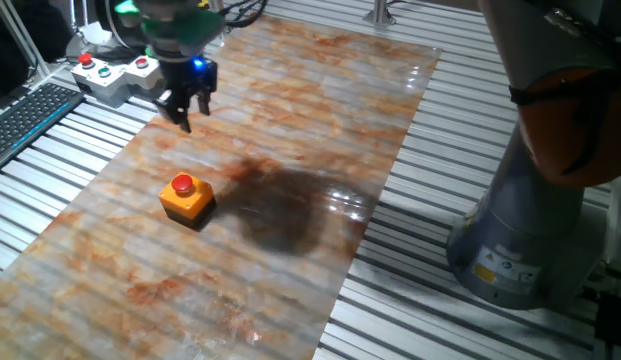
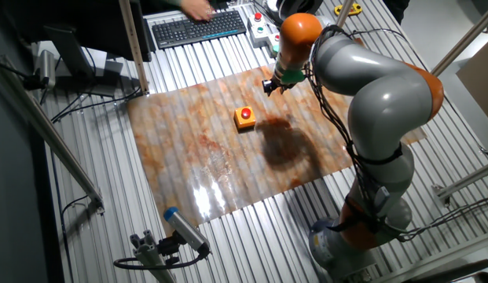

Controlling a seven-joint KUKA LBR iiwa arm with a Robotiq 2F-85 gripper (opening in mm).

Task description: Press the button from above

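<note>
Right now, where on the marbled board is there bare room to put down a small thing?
The board is bare nearly everywhere: the wide stretch beyond the button, toward the arm's base, and the near end below the button. It is crowded only at the far corner, where the gripper hangs beside the control box.

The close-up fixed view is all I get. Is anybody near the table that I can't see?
Observer: Yes. The high fixed view shows a person's hand at the far edge of the keyboard. Your view cuts that part off.
Operator: Is anything else lying around that I miss?
Observer: A long tool with a blue tip lies on the slatted table, off the board's edge and far from the button.
</note>
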